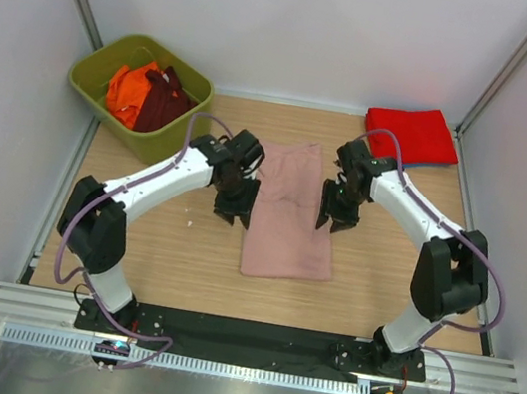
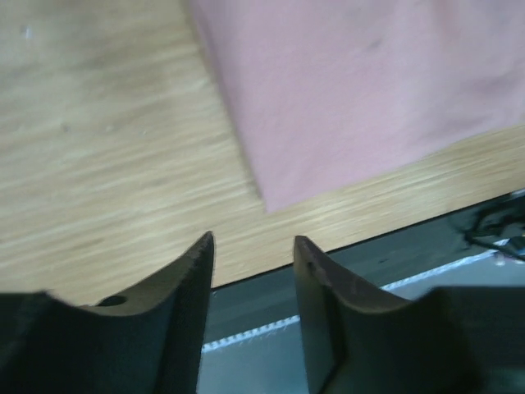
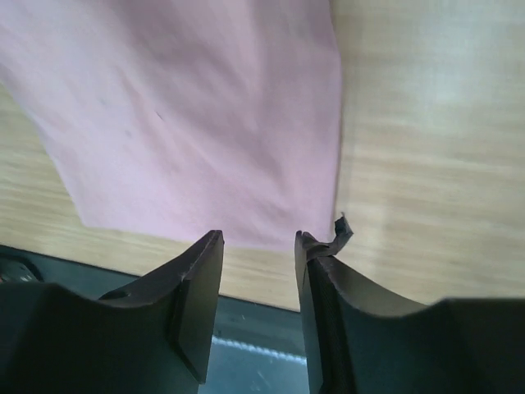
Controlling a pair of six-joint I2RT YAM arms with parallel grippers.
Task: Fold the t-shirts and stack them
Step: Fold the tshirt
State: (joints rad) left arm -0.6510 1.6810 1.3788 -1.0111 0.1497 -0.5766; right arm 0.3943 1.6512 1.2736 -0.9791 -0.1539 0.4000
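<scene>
A dusty-pink t-shirt [image 1: 286, 211] lies folded into a long strip in the middle of the wooden table; no print shows. It also shows in the left wrist view [image 2: 369, 90] and the right wrist view [image 3: 197, 115]. My left gripper [image 1: 232, 214] hovers at its left edge, open and empty [image 2: 254, 242]. My right gripper [image 1: 332, 224] hovers at its right edge, open and empty [image 3: 258, 238]. A folded red t-shirt [image 1: 414, 133] lies at the back right. Orange [image 1: 127, 91] and maroon [image 1: 164, 97] t-shirts sit crumpled in the green bin. A blue t-shirt's edge shows under the red one.
The olive-green bin [image 1: 184, 128] stands at the back left corner. White walls enclose the table on three sides. A black strip and metal rail [image 1: 249, 341] run along the near edge. A torn bit of pad sticks up from my right fingertip [image 3: 340, 230].
</scene>
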